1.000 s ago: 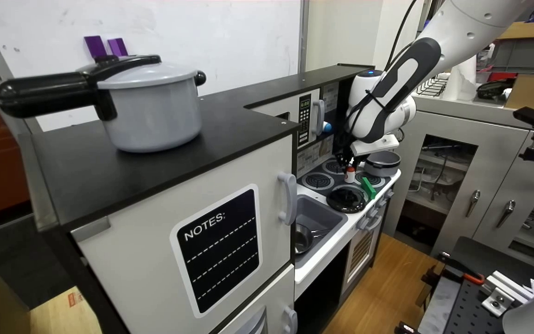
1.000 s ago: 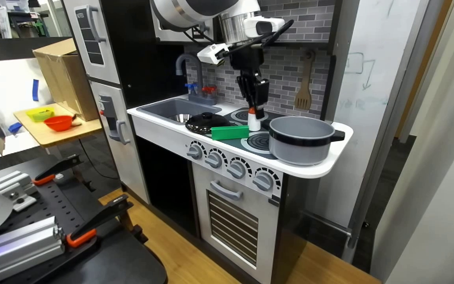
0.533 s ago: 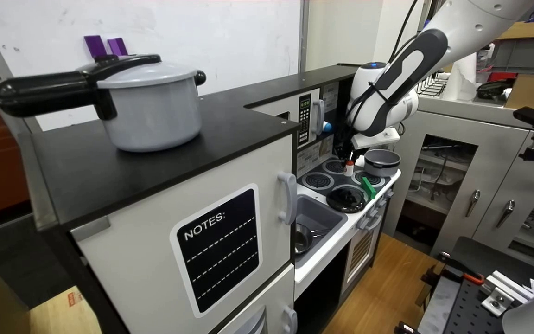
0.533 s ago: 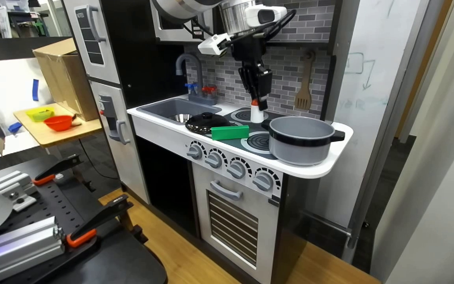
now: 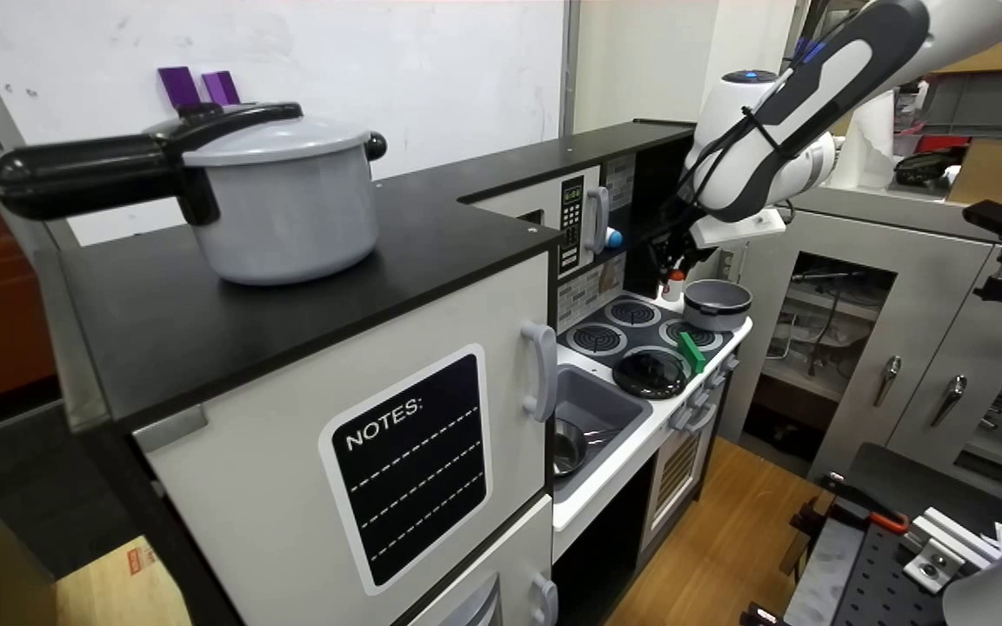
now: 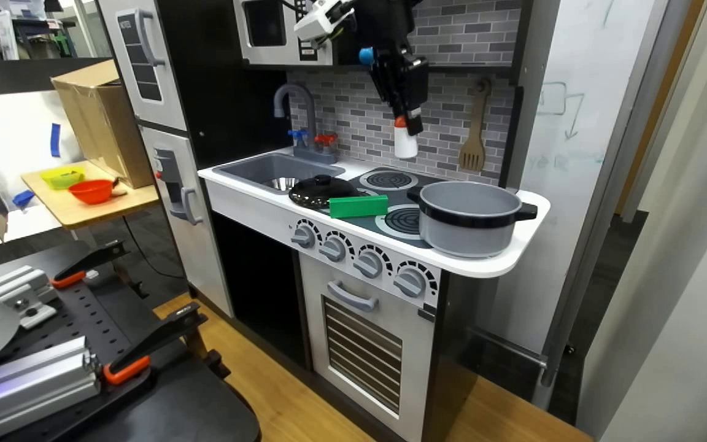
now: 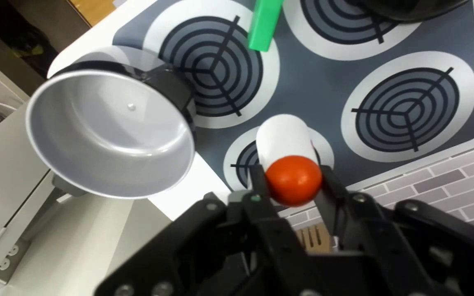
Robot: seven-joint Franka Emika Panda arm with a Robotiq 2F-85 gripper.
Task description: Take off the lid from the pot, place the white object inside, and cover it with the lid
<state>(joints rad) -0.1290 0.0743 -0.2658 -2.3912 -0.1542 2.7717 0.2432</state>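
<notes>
- Your gripper (image 7: 291,176) is closed on the red-capped white bottle (image 7: 284,139) near its top, holding it above the stovetop (image 7: 311,88).
- With the black lid (image 6: 323,189) off, you seem at the placing step: carry the bottle over the gray pot (image 6: 465,236), lower, release.
- You can see nothing inside the pot; a metal pan (image 5: 567,447) sits in the sink (image 5: 614,402).

white bottle (image 6: 405,145) (red-orange cap (image 7: 293,181)) | grey pot (image 6: 469,222) | black lid (image 6: 321,192), perhaps speckled
</notes>
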